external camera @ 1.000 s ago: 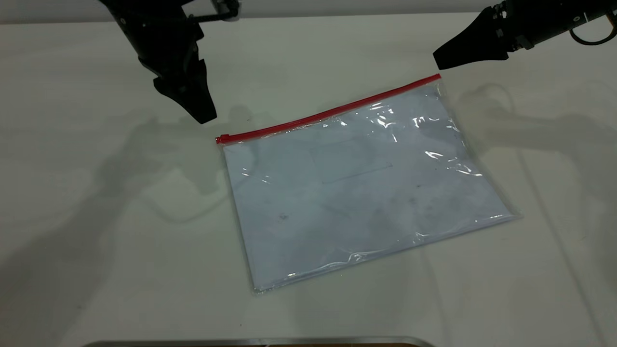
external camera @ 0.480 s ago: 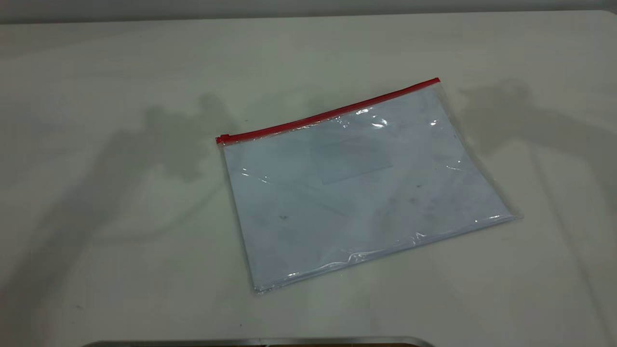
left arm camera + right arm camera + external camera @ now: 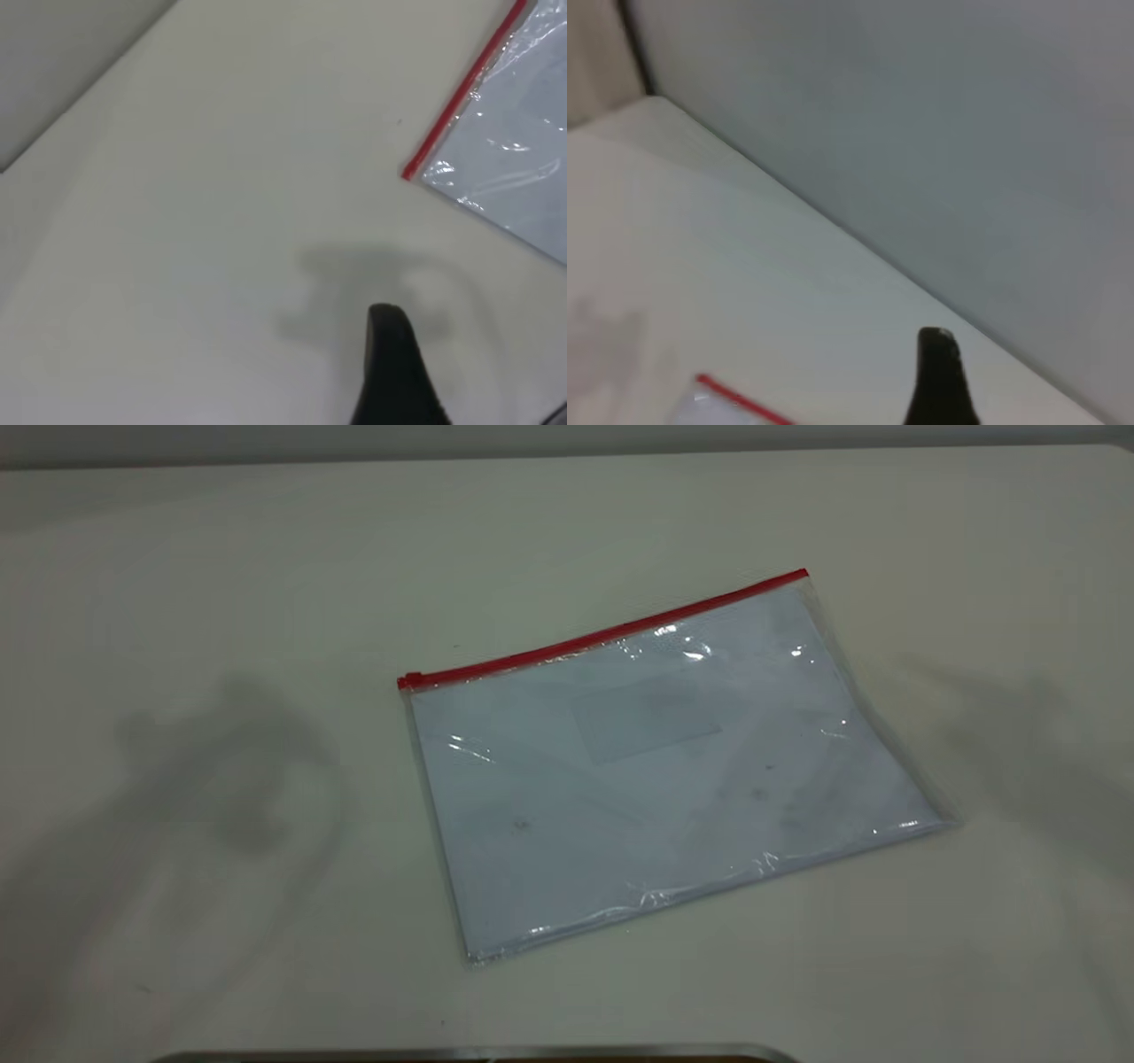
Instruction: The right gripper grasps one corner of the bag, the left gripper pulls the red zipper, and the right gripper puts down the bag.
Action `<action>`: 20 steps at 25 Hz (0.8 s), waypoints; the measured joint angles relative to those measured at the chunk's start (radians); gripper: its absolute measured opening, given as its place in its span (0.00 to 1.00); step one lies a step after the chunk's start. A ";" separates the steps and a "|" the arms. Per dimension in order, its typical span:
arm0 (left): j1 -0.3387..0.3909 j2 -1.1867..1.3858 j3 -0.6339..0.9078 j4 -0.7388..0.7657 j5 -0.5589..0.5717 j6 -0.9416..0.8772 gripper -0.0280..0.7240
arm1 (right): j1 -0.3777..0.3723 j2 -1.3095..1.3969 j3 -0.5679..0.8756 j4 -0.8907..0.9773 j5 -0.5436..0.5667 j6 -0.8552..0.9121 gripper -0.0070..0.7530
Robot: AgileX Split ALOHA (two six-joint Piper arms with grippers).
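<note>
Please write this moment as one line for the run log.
bag: flat on table, released | red zipper: slider at left end | left gripper, right gripper: raised, clear of bag

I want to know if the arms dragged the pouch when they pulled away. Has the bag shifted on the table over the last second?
No. In the exterior view the bag lies where it did, its red zipper ending at the same spots on the table.
</note>
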 joint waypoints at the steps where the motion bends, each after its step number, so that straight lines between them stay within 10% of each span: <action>1: 0.000 -0.027 0.000 0.000 0.028 -0.002 0.76 | 0.000 -0.027 0.000 -0.002 0.029 0.019 0.74; 11: 0.000 -0.220 -0.001 0.026 0.039 -0.230 0.76 | 0.000 -0.230 0.001 -0.025 0.310 0.216 0.53; 20: 0.000 -0.465 0.203 0.070 0.039 -0.392 0.76 | 0.000 -0.569 0.124 -0.089 0.320 0.370 0.37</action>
